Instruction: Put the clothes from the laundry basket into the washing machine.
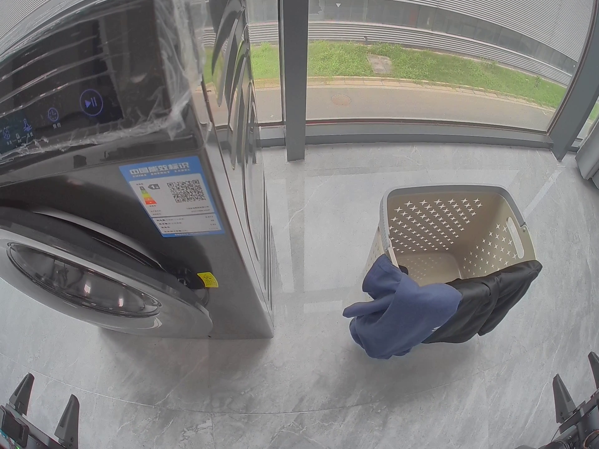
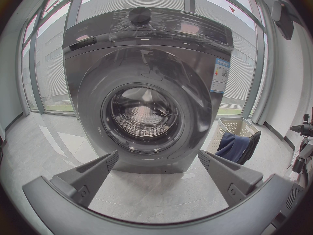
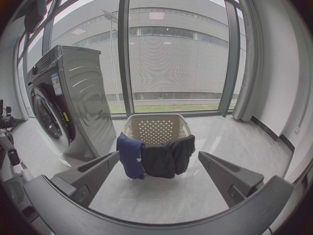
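Observation:
A beige laundry basket [image 1: 458, 219] stands on the floor at the right. A blue garment [image 1: 399, 310] and a black garment [image 1: 490, 304] hang over its near rim. The grey washing machine [image 1: 187, 251] stands at the left with its round door [image 2: 143, 116] closed. My left gripper [image 1: 45, 406] is open at the lower left, facing the door from a short way off. My right gripper [image 1: 577, 385] is open at the lower right, short of the basket. In the right wrist view the basket [image 3: 156, 126] and both garments [image 3: 159, 159] lie ahead between the fingers [image 3: 228, 173].
Tall windows with a grey pillar [image 1: 293, 63] run behind the machine and basket. Bare grey floor [image 1: 312, 375] lies between me, the machine and the basket. A wall with a curtain [image 3: 247, 82] is to the right of the basket.

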Tool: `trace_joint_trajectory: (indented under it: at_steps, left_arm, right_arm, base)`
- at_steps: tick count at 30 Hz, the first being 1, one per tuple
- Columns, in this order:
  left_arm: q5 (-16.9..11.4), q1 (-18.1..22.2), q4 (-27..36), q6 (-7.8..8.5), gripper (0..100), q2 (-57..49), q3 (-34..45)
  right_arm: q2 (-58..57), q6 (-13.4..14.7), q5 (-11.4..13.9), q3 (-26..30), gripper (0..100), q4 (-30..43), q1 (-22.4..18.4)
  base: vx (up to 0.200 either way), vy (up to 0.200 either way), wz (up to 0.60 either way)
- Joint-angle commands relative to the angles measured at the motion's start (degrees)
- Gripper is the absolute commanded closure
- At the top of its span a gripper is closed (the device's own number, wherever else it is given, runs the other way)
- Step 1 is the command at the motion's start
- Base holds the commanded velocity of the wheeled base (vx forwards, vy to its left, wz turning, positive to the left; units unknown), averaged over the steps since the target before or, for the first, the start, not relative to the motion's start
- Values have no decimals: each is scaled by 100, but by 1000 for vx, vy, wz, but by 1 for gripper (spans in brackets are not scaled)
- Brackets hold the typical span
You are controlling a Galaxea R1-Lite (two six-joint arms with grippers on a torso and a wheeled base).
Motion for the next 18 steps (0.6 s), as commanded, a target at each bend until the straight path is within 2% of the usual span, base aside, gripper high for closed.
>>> trace_joint_trajectory:
  at_steps: [1, 8, 18]
  left_arm:
    - [2, -2, 2, -4, 0, -104, 92]
    - [2, -2, 2, -4, 0, -104, 92]
    - [2, -2, 2, -4, 0, -104, 92]
  right_arm:
    - [-96, 13, -2, 101, 0, -4, -4]
    - [-96, 13, 7, 101, 0, -4, 4]
    - [-96, 13, 7, 101, 0, -4, 4]
  base:
    - [0, 0, 600]
    - [0, 0, 0]
    - [0, 200, 0]
